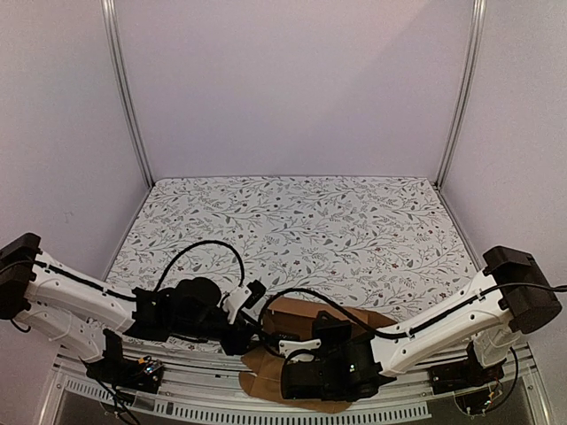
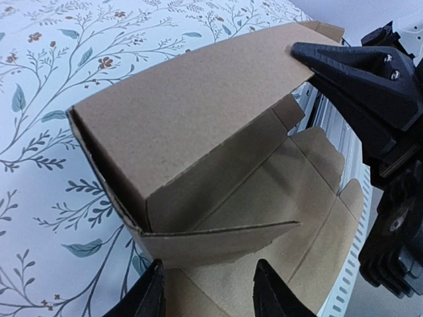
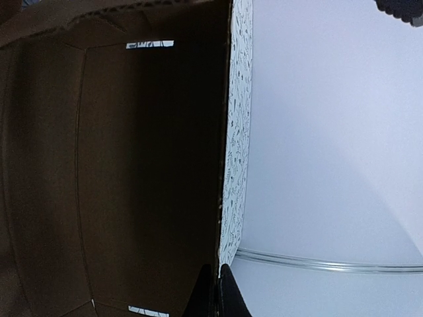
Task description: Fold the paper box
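The paper box is plain brown cardboard, partly folded, lying at the table's near edge between both arms. In the left wrist view one large panel stands raised and bowed over the flat base sheet. My right gripper is shut on that panel's top corner. A narrow side flap stands up just ahead of my left gripper, which is open with its right tip over the base sheet and its left tip by the sheet's left edge. In the right wrist view my right gripper pinches the panel's edge, and the dark inside of the box fills the left.
A floral tablecloth covers the table behind the box. A slotted metal rail runs along the near edge under the box's overhang. White walls and metal posts enclose the cell. A black cable loops over the left arm.
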